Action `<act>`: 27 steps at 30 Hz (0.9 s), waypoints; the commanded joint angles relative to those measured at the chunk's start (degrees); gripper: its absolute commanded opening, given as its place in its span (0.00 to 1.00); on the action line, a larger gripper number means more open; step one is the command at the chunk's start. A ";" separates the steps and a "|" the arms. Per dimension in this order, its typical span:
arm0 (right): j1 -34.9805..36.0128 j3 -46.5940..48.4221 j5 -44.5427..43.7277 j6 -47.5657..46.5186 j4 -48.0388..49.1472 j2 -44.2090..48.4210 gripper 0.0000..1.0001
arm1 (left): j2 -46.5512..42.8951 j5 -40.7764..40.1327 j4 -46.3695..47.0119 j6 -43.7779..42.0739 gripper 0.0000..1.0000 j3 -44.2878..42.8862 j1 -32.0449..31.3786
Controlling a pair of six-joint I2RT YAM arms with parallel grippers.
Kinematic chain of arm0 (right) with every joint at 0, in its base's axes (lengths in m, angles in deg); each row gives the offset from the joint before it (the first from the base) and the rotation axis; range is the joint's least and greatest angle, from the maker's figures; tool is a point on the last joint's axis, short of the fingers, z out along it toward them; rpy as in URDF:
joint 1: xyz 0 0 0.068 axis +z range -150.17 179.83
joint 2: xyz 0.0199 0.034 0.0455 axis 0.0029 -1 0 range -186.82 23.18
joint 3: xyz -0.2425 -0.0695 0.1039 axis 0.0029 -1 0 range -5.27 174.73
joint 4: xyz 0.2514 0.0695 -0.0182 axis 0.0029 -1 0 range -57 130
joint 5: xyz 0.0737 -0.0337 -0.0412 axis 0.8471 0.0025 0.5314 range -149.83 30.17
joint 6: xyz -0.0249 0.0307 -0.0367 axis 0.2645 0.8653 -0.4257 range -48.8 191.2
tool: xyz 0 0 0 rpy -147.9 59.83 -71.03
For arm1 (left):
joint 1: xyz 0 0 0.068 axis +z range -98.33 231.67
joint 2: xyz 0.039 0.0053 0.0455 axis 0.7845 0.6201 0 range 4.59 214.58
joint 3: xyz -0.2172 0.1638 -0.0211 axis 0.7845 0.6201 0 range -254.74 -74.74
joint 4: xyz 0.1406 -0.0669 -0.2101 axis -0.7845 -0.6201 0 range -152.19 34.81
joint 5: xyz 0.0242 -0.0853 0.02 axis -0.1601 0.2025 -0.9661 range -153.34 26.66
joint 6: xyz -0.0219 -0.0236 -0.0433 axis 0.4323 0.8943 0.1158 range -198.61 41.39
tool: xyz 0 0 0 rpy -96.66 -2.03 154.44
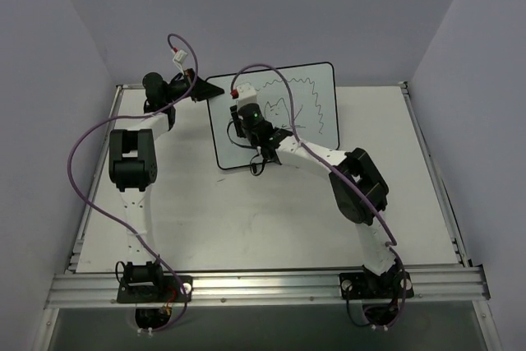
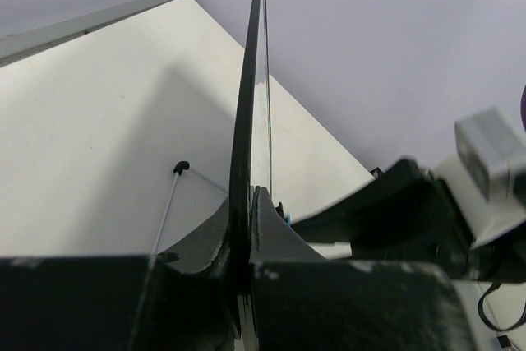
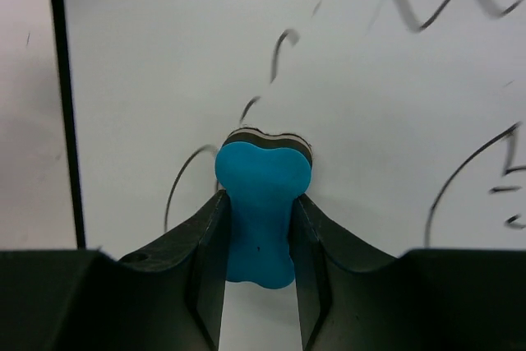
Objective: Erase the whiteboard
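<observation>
On the whiteboard face, left part: clamped with right gripper around blue eraser, felt end seemingly touching among broken strokes. Pinched with left gripper on the board's left frame edge, holding it upright at the table back, centre. Scribbles further right not yet wiped. Likely trouble: pushing too hard, twisting the board out of the pinch or tipping it backward; dragging sideways, skidding it along the table; running off the frame, losing the eraser.
</observation>
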 commanded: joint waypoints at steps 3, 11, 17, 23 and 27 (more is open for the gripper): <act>1.47 -4.93 -0.82 0.83 -0.97 -1.27 0.00 | -0.28 7.71 12.56 -8.92 0.02 -0.63 -1.12; -1.95 11.23 -5.13 -3.12 -8.88 -3.29 0.00 | -0.98 7.71 13.08 -8.74 0.02 -0.28 -1.29; -6.44 18.36 -4.51 -3.56 -11.43 -6.37 0.00 | -0.98 7.89 13.18 -8.48 0.02 -0.37 -1.56; -6.97 16.09 1.17 -4.36 -10.39 -6.20 0.00 | -0.72 7.89 13.26 -8.39 0.02 -0.63 -1.56; -3.55 11.26 4.10 -7.34 -7.13 -5.24 0.00 | -0.72 7.89 13.53 -8.04 0.02 -0.72 -1.56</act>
